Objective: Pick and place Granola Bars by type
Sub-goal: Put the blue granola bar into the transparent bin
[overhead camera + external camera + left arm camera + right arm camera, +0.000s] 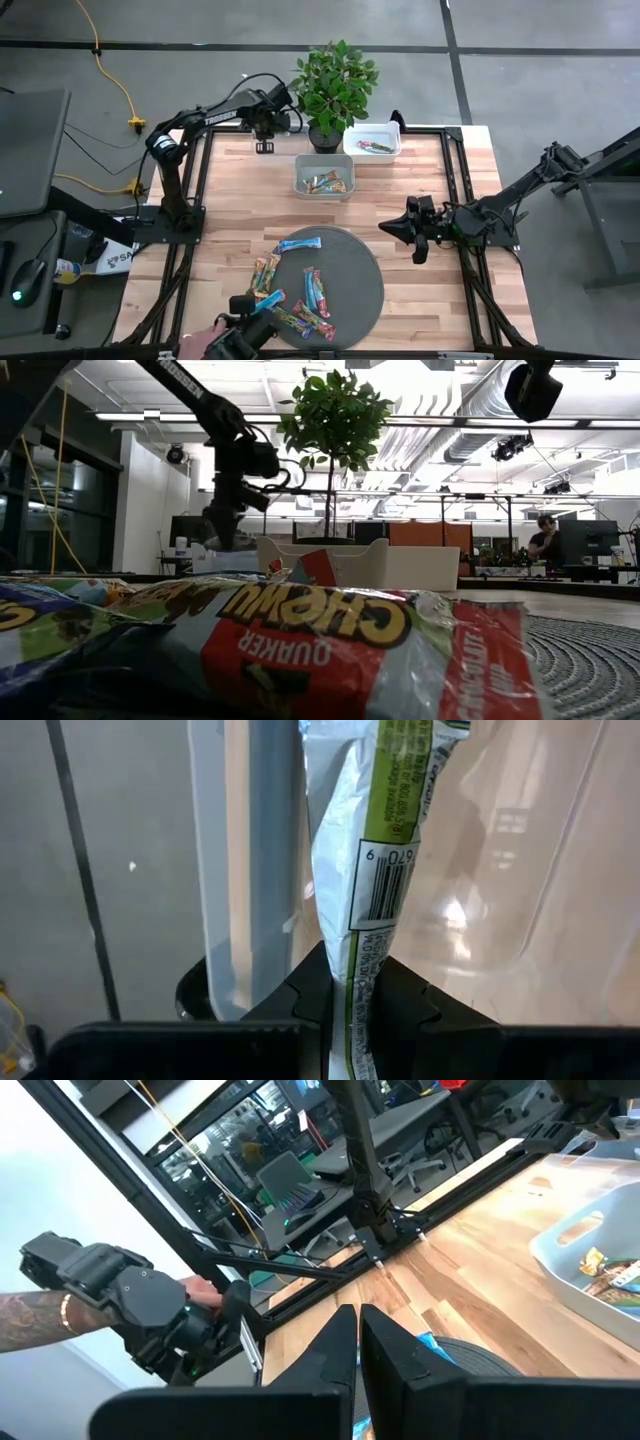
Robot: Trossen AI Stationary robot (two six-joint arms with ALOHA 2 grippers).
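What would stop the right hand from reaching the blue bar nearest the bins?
Probably nothing; it looks reachable. The right hand hovers beside the grey mat, with only bare mat before the blue bar. The left hand, gripping another bar, is off near the plant.

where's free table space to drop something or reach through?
Free: bare table left of the clear bin; right half of the round mat; wood right of the white bin. Crowded: Granola Bars on the mat's left half, plus plant and bins at the back.
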